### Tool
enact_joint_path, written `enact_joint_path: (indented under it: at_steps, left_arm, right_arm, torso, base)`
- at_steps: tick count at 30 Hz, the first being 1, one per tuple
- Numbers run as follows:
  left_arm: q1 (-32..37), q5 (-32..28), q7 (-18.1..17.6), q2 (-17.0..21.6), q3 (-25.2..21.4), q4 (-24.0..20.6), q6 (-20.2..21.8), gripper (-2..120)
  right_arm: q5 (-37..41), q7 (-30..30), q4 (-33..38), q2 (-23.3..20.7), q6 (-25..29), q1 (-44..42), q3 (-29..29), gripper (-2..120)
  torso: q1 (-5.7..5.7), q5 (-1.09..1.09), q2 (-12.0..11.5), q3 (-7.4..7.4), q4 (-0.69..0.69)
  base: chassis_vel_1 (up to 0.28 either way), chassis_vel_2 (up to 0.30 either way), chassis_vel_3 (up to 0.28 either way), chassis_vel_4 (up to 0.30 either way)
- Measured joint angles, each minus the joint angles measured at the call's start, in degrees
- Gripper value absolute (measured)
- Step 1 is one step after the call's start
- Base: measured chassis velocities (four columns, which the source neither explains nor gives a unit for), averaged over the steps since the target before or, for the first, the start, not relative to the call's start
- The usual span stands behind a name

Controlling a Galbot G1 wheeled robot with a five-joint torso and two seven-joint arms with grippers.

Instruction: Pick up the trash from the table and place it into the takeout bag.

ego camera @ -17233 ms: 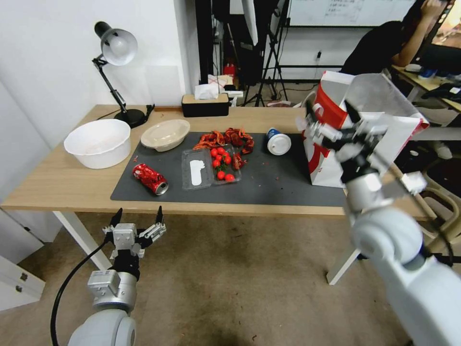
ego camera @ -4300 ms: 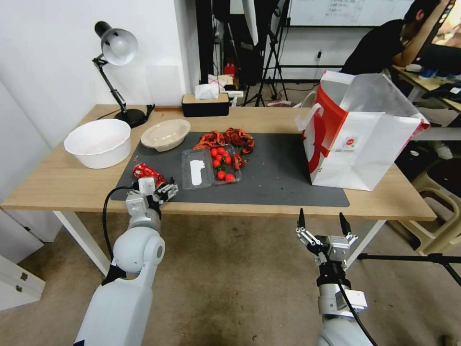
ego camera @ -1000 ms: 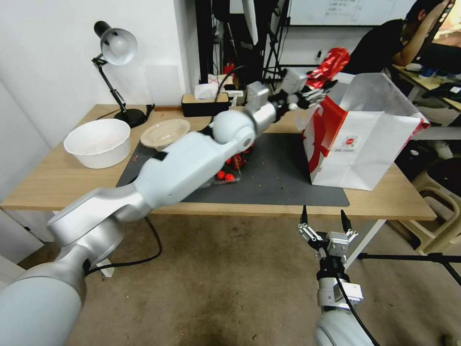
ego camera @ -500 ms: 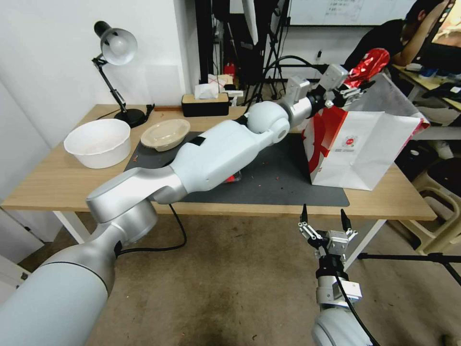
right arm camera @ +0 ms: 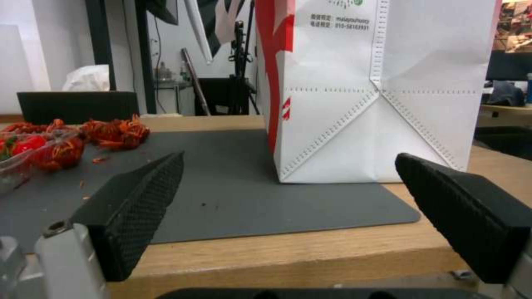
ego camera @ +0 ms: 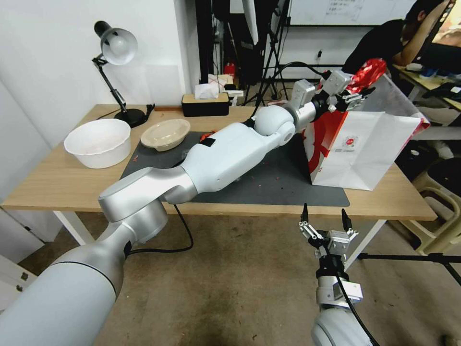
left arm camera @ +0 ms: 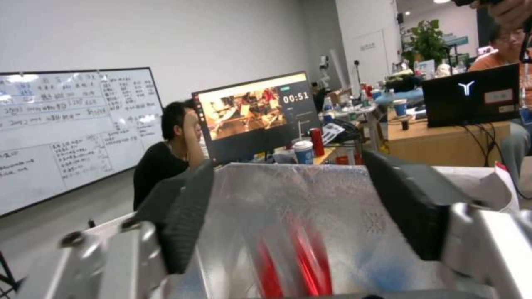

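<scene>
One piece of litter, the crushed red can (ego camera: 365, 73), has been carried from the dark grey mat (ego camera: 269, 185) up to the takeout bag (ego camera: 365, 144): a few seconds earlier it lay at the mat's near left corner, and it is now being released above the bag's open mouth by the left gripper (ego camera: 353, 91), whose jaws are opening. Over the last half second only a slight drop toward the opening can be made out, but the carry is judged to be done and the release under way. In the left wrist view the can (left arm camera: 299, 249) is seen as a red blur below the two dark pads (left arm camera: 188, 216), against the bag's silvery inside. The blue-white paper cup that lay on the mat seventeen seconds ago is gone from it; it is judged to have been bagged already, though the bag's inside is only partly seen. The right gripper (ego camera: 324, 223) is parked low in front of the table (ego camera: 57, 187), jaws spread and empty; from its wrist view the bag's side (right arm camera: 382, 95) is faced across the mat. On the table, a white bowl (ego camera: 98, 142) appears to hold only faint residue, and a shallow beige bowl (ego camera: 165, 134) beside it looks empty. A clear tray with cherry tomatoes (right arm camera: 22, 155) and a heap of red shells (right arm camera: 114, 132) remain on the mat.
</scene>
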Motion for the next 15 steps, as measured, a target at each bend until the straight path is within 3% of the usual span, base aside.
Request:
enact_joint_path:
  at_steps: [6,12,15]
  left_arm:
    - [0.3,0.0,-1.6,0.8,-1.3,-0.6,0.0,96]
    - [1.4,-0.1,-2.4,4.6,-3.7,-3.6,0.4,100]
    - [3.3,-0.4,-3.5,9.0,-5.7,-7.3,1.1,100]
  right_arm:
    - [0.0,0.0,0.6,0.1,0.0,-0.2,0.1,96]
    - [-0.1,0.0,0.9,0.0,0.0,-0.4,0.2,96]
    - [-0.1,0.0,1.0,-0.1,0.0,-0.3,0.2,96]
  torso:
    - [0.0,0.0,0.0,0.0,-0.02]
    - [0.0,-0.01,0.0,0.0,0.0]
    - [0.01,-0.03,0.0,0.0,0.0]
  base:
    - [0.0,0.0,0.0,0.0]
    - [0.0,0.0,0.0,0.0]
    - [0.0,0.0,0.0,0.0]
